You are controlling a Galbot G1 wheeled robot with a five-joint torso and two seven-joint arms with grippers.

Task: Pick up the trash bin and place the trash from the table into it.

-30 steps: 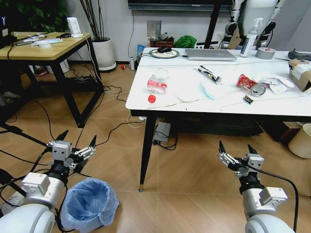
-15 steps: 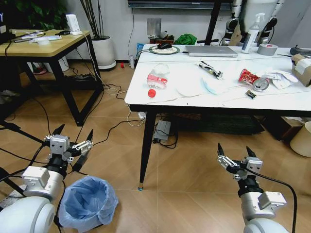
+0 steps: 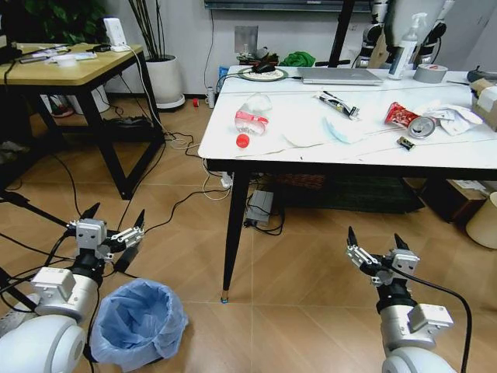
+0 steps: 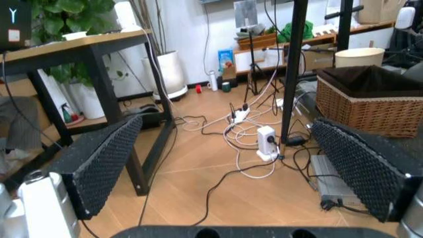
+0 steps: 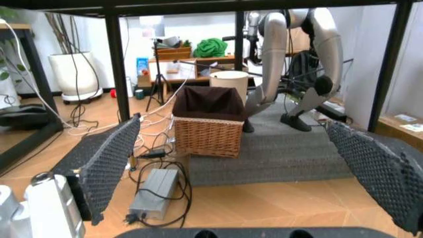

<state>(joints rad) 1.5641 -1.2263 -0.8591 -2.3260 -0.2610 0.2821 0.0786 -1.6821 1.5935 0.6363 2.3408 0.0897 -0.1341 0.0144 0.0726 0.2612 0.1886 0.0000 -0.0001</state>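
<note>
The trash bin (image 3: pixel 138 322), lined with a crinkly light-blue bag, stands on the floor at the lower left of the head view. My left gripper (image 3: pixel 115 221) hangs open above and just behind it, empty. My right gripper (image 3: pixel 375 244) is open low over the floor in front of the table (image 3: pixel 466 151). On the white top lies the trash: a crushed clear bottle with a red label (image 3: pixel 251 120), a red cap (image 3: pixel 242 141), a dark wrapper (image 3: pixel 336 104), a crushed red drink can and crumpled white paper (image 3: pixel 453 117).
A laptop (image 3: pixel 340 75), spray bottle (image 3: pixel 407 45) and grey tape roll (image 3: pixel 429 73) sit at the table's back. A yellow wooden table (image 3: pixel 70 66) stands at left, cables cross the floor, a cream bucket (image 3: pixel 484 220) at right. A wicker basket (image 5: pixel 208 124) sits under the table.
The whole head view has shifted, so the camera has moved; table and bin sit slightly higher and closer. Both grippers stay open, with the left one a little further left in the picture.
</note>
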